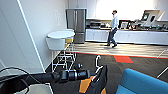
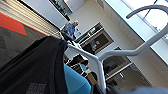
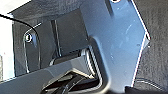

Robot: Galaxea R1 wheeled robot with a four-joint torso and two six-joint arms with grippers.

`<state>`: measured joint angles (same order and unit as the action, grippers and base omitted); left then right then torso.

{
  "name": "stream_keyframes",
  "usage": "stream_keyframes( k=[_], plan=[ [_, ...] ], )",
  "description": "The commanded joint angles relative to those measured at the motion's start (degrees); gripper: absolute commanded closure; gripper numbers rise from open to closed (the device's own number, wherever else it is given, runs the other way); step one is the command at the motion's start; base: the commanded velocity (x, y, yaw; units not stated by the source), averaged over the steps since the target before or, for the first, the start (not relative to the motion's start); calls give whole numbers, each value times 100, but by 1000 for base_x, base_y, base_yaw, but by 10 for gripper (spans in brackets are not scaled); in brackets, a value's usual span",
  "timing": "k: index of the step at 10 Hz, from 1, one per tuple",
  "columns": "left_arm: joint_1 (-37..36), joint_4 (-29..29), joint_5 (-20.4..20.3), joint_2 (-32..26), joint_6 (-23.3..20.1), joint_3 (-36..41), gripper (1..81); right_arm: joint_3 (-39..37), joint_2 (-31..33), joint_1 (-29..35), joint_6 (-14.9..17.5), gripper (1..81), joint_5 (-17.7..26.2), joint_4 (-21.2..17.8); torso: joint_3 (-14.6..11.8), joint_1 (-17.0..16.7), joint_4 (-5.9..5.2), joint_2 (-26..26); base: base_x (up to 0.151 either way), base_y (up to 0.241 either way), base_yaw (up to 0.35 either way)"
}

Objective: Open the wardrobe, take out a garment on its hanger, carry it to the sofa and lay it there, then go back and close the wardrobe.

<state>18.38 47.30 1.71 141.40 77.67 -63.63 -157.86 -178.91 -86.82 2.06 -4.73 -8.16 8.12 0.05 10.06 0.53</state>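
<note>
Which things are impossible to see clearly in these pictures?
- Limp black garment: head view, lower part cut off by the bottom edge.
- Bright blue upholstered sofa: head view, one corner only.
- Thin white hanger: left wrist view, shoulders hidden under fabric.

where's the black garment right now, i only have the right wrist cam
observer: In the head view the garment hangs at the end of the left arm, low in front of the robot.
operator: is it on its hanger
observer: Yes, the left wrist view shows the white hanger rising beside the dark fabric.
operator: sofa close
observer: The blue sofa sits just right of the garment in the head view; the garment is not yet on it.
</note>
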Motion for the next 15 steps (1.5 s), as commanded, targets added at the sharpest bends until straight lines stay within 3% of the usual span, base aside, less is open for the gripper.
stream_keyframes(
  k=[1,15],
  plan=[
    [-885,113,-206,3,-67,255,811,54,-51,195,22,10,359,7,0,0,0,0,0,0,-258],
    [-884,148,-197,21,-59,343,811,54,-51,187,22,10,359,-2,0,-2,0,0,0,0,-231]
  ],
)
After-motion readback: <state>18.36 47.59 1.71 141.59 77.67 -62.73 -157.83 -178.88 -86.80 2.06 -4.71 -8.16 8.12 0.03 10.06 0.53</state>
